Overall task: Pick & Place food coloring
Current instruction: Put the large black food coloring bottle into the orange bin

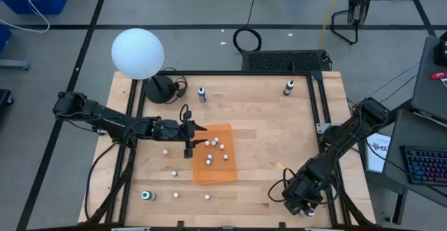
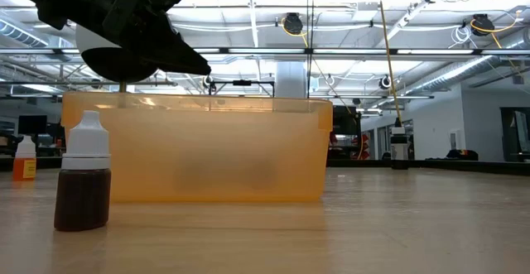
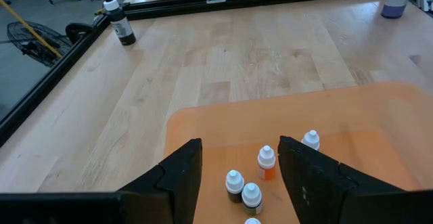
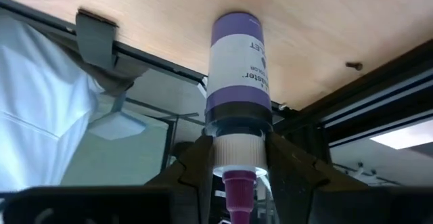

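**Left pincer spread over the orange bin, right pincer clamped on a purple bottle**

Your left gripper (image 1: 198,135) hangs over the back-left edge of the orange bin (image 1: 218,179), its fingers apart with nothing between them. Your right gripper (image 1: 305,204) sits low at the table's front right corner, close to the black frame rail.

From above, you see several small food coloring bottles (image 1: 215,141) lying inside the bin, and more of them scattered on the wooden table (image 1: 265,119): a few to the left of the bin and along the front edge. A white globe (image 1: 137,53) stands at the back left, and two dark bottles stand near the back rail.

At table height, one brown bottle (image 2: 83,183) with a white cap stands upright in front of the translucent bin (image 2: 240,154), just off its left end. An orange bottle (image 2: 25,159) stands farther off at the left edge. The left arm shows dark above the bin.

Through the left wrist camera, your two fingers (image 3: 179,176) frame a cluster of little bottles (image 3: 266,164) on the bin floor; none is touched.

Through the right wrist camera, your fingers (image 4: 196,166) close on the white collar of a purple-labelled bottle (image 4: 238,65), with its purple tip pointing toward the camera and its base toward the wood.
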